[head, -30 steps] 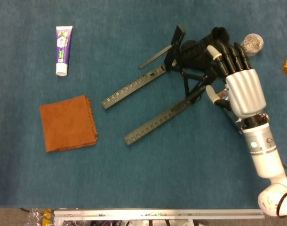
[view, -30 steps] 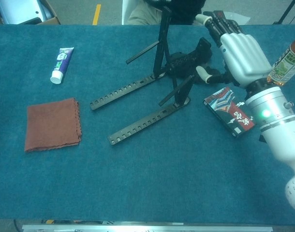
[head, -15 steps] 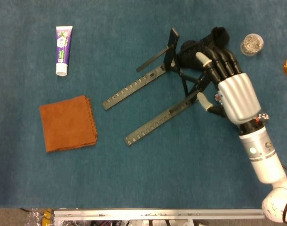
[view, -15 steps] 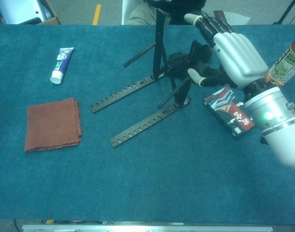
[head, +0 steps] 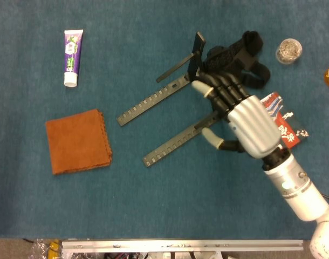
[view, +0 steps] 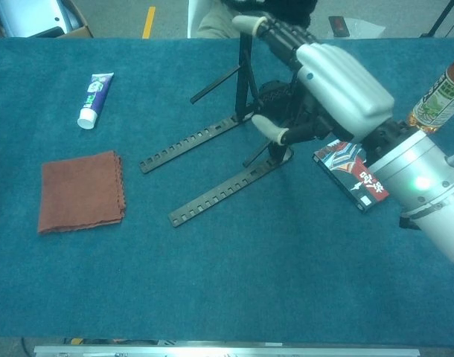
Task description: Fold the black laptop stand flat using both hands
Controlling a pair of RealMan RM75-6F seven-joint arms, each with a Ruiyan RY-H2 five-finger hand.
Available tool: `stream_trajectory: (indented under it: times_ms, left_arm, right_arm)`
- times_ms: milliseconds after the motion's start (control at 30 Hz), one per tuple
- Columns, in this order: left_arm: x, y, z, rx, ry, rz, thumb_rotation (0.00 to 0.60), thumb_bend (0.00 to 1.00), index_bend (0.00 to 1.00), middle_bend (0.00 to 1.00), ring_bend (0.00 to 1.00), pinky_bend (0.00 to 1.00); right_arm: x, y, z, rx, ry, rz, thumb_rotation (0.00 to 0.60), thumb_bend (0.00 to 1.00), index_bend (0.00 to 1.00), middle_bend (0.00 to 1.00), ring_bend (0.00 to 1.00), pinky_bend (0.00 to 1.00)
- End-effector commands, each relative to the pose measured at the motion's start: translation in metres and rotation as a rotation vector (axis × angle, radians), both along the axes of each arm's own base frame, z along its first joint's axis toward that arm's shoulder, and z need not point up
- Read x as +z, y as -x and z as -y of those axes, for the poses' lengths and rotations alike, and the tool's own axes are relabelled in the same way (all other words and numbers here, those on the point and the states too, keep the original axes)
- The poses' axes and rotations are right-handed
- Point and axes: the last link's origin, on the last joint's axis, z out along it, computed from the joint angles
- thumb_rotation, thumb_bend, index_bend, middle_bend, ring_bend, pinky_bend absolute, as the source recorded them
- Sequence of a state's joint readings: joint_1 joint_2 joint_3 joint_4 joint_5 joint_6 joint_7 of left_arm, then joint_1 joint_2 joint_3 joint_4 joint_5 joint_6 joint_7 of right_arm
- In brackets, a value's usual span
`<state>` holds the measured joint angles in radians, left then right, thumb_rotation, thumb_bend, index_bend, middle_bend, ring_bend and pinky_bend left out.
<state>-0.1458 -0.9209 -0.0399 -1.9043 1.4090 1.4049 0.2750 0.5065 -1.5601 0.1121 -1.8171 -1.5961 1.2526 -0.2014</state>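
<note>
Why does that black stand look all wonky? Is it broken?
Nothing looks broken. The black laptop stand is only partly unfolded: its two slotted arms splay apart on the table and one piece sticks straight up. The right robot hand hovers over it, fingers spread.

The table [head: 153, 205] has a blue cloth top. On it lie a toothpaste tube [head: 73, 49], a folded orange cloth [head: 78, 141], the black stand [head: 178, 110], a card box [head: 286, 127], a small jar [head: 289, 49] and a bottle [view: 439, 97].

Toothpaste tube [head: 73, 56] far left; orange cloth [head: 78, 141] folded below; clip jar [head: 289, 50], bottle [view: 437, 95], patterned box [view: 353, 172] right.
</note>
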Motion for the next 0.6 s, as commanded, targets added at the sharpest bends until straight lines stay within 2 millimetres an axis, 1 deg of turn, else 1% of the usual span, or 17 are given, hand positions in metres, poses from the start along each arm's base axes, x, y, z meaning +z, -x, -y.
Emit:
stream_trajectory:
  times_ms: [33,167,267,500,600]
  left_arm:
    - [-0.001,0.000,0.000,0.001,0.002,0.000,0.600,0.28,0.00,0.00,0.00,0.00]
    - [-0.002,0.000,0.000,0.005,0.004,-0.002,0.600,0.28,0.00,0.00,0.00,0.00]
    - [-0.002,0.001,-0.001,0.008,0.004,-0.004,0.600,0.28,0.00,0.00,0.00,0.00]
    - [-0.004,0.003,-0.001,0.020,0.010,-0.003,0.600,0.28,0.00,0.00,0.00,0.00]
    - [-0.004,0.004,-0.002,0.021,0.012,-0.006,0.600,0.28,0.00,0.00,0.00,0.00]
  right_arm:
    - [-0.005,-0.005,0.000,0.024,-0.094,-0.001,0.600,0.31,0.00,0.00,0.00,0.01]
    - [-0.015,-0.004,0.004,0.029,-0.180,-0.016,0.600,0.31,0.00,0.01,0.00,0.02]
    - [-0.025,-0.001,0.006,0.012,-0.237,-0.024,0.600,0.32,0.00,0.03,0.00,0.04]
    - [-0.054,0.018,0.004,-0.039,-0.321,-0.065,0.600,0.32,0.00,0.04,0.00,0.05]
    - [-0.063,0.027,0.004,-0.058,-0.331,-0.084,0.600,0.32,0.00,0.04,0.00,0.05]
